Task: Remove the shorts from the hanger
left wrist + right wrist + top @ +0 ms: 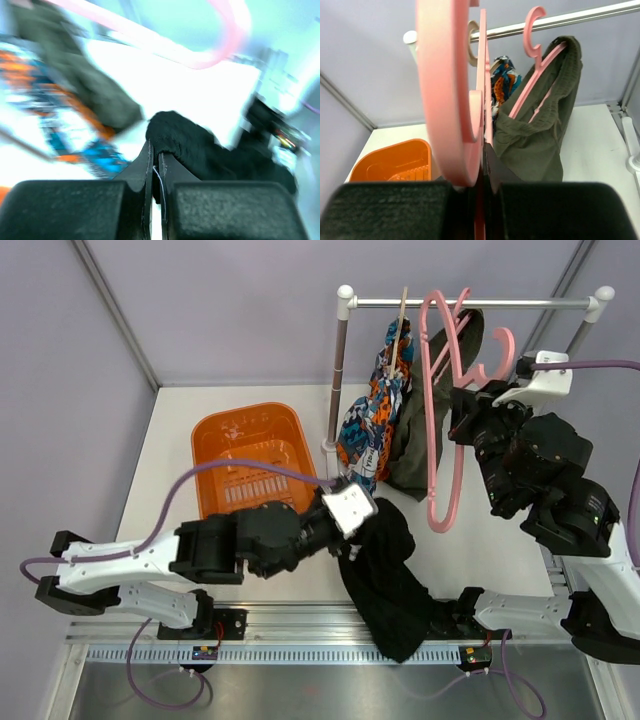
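Note:
My left gripper (350, 532) (156, 156) is shut on an edge of the black shorts (388, 585) (200, 147), which trail down over the table's near edge. My right gripper (463, 418) (485, 150) is shut on a bare pink hanger (436, 440) (452, 100) and holds it in the air near the rail. The hanger's lower end hangs just right of the black shorts. The olive shorts (412, 435) (535, 145) hang on a second pink hanger (540, 70) on the rail. The patterned shorts (372, 415) (502, 75) hang to their left.
A metal rail (470, 302) on white posts stands at the back of the table. An orange basket (248, 465) (395, 162) sits on the left, behind my left arm. Purple walls close the back and sides.

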{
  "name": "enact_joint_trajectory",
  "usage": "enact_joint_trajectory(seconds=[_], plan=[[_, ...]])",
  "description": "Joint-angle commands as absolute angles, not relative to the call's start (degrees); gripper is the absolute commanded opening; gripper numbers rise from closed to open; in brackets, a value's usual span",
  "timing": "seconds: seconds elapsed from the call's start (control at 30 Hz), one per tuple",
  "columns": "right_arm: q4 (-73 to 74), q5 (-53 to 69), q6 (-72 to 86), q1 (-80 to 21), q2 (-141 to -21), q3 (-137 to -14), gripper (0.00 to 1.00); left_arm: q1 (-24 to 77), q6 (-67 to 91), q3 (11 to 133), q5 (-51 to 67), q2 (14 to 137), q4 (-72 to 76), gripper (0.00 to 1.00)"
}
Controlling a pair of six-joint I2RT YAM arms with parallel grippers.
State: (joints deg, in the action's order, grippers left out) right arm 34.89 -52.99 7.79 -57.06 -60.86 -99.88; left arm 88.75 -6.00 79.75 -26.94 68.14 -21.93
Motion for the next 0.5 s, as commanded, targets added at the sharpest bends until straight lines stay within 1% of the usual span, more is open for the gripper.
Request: enact_joint_trajectory(seconds=[0.0, 0.03, 0.07, 0.13, 0.17, 0.23, 0.3, 0.4, 0.47], plan=[[33.0, -59.5, 7.0, -57.4, -58.9, -102.2, 0.0, 85.6, -10.2, 90.1, -41.1, 65.0, -18.1, 0.0], [33.3, -59.7, 7.2, -57.4, -58.3, -102.1, 0.0, 84.0, -9.8, 92.5, -41.7, 65.0, -18.9, 0.0], [34.0, -59.9, 7.4, -57.5, -57.9, -102.1, 0.0, 80.3, -9.6, 97.0, -41.4, 65.0, -19.4, 0.0], [35.0, -59.9, 8.2, -57.4, -57.2, -102.2, 0.0, 76.7, -10.7, 100.7, -41.0, 65.2, -18.4, 0.0], [36.0, -60.0, 8.8, -57.4, -57.0, -102.3, 0.0, 73.2, -12.4, 104.8, -41.4, 65.6, -17.5, 0.0], [36.9, -60.2, 9.3, -57.4, -56.5, -102.3, 0.0, 68.9, -14.9, 108.9, -41.4, 67.1, -15.1, 0.0], [38.2, -60.2, 9.8, -57.4, -56.2, -102.2, 0.0, 67.7, -21.1, 112.9, -42.0, 67.8, -8.1, 0.0], [40.2, -60.3, 10.6, -57.4, -55.6, -102.4, 0.0, 66.2, -27.8, 119.6, -42.6, 70.1, -1.6, 0.0], [40.8, -60.4, 10.7, -57.4, -55.2, -102.1, 0.0, 65.2, -30.5, 121.0, -43.0, 70.8, 2.4, 0.0]])
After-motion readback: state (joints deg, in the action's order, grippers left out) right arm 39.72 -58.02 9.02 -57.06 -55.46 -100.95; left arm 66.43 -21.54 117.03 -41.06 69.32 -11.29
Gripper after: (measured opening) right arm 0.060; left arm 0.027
